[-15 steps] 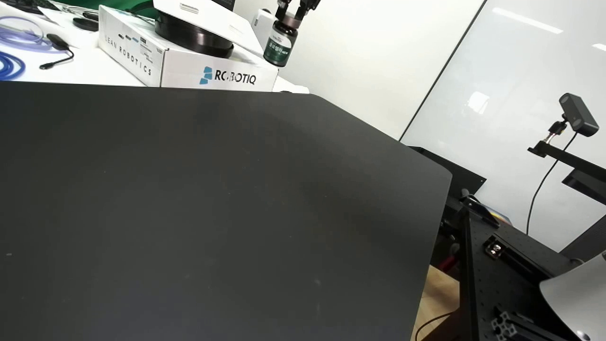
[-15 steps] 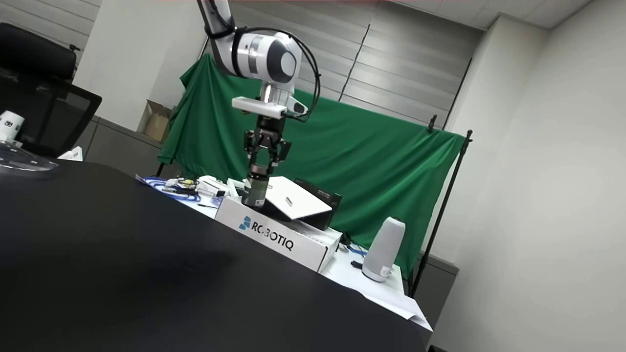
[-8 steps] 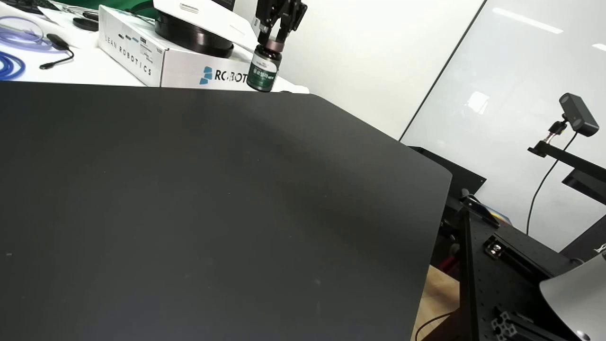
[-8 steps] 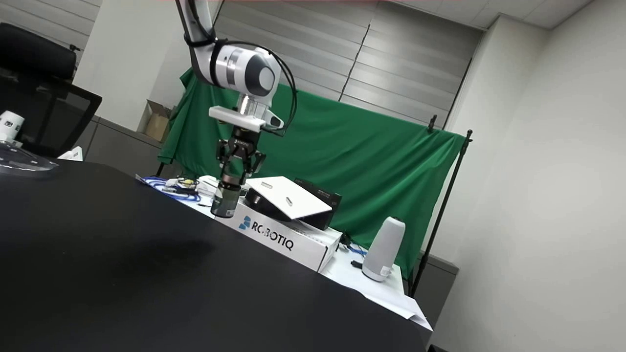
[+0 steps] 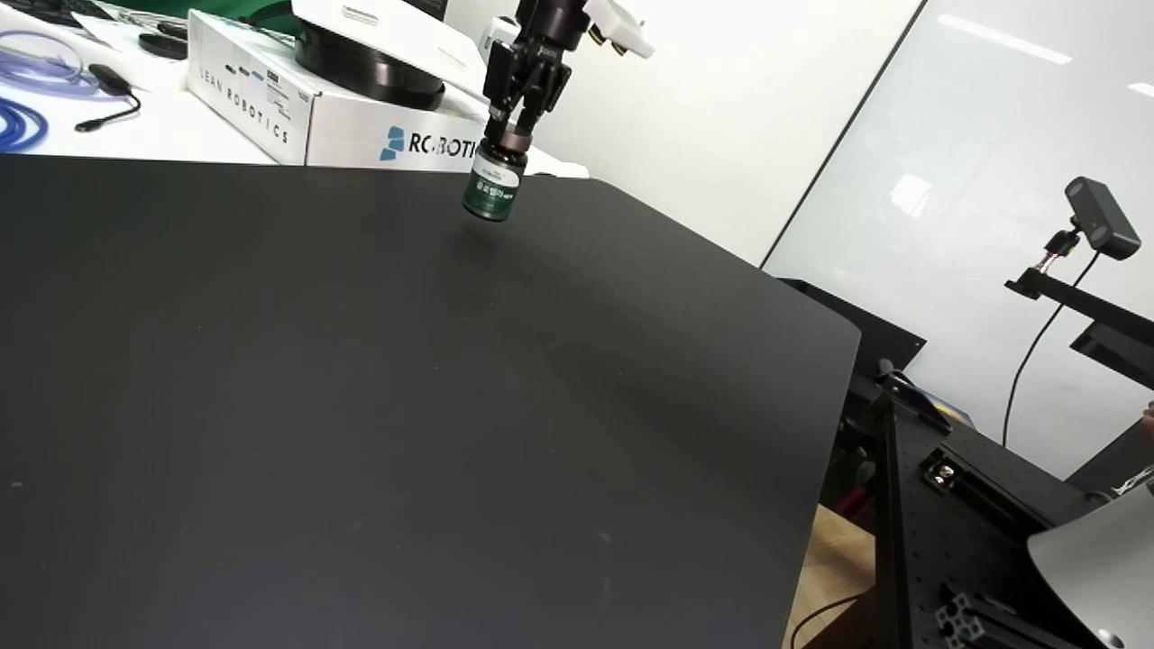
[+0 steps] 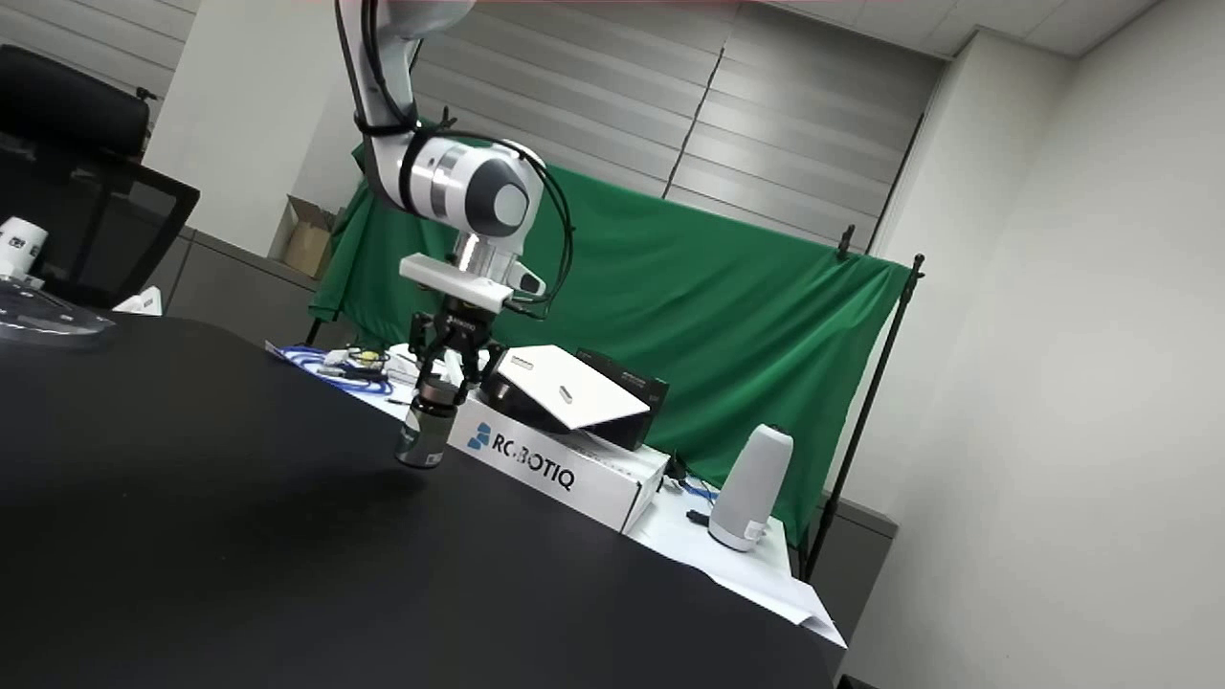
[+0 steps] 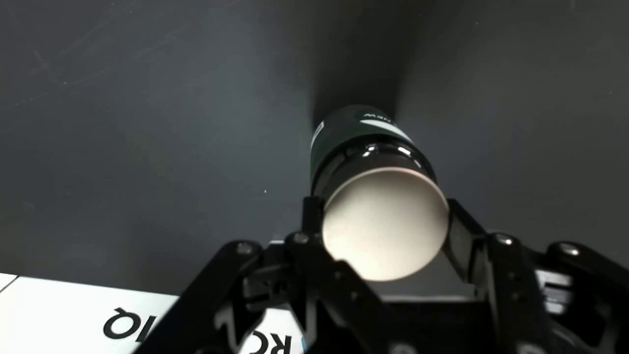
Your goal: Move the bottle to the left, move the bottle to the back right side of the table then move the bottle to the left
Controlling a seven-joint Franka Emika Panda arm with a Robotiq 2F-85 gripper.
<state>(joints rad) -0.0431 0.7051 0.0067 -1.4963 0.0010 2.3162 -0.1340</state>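
Observation:
The bottle (image 5: 493,187) has a brownish cap, a dark body and a green label with a white band. My gripper (image 5: 510,129) is shut on its cap and holds it low over the far part of the black table (image 5: 406,379), by the back edge. The bottle (image 6: 428,431) and gripper (image 6: 441,385) also show in an exterior view, with a shadow close below. In the wrist view the cap (image 7: 385,223) sits between both fingers (image 7: 313,214), touching them. The bottle's base is hidden there; whether it touches the table is hard to tell.
A white Robotiq box (image 5: 415,140) stands just beyond the table's back edge, with a black round object (image 5: 370,68) and a white panel (image 6: 565,383) on it. Blue cables (image 5: 22,122) lie beside it. A clear plastic object (image 6: 48,316) sits at the table's far corner.
My gripper has come down with the bottle still held, from above the white box's height to close over the table. It has also shifted left in both exterior views.

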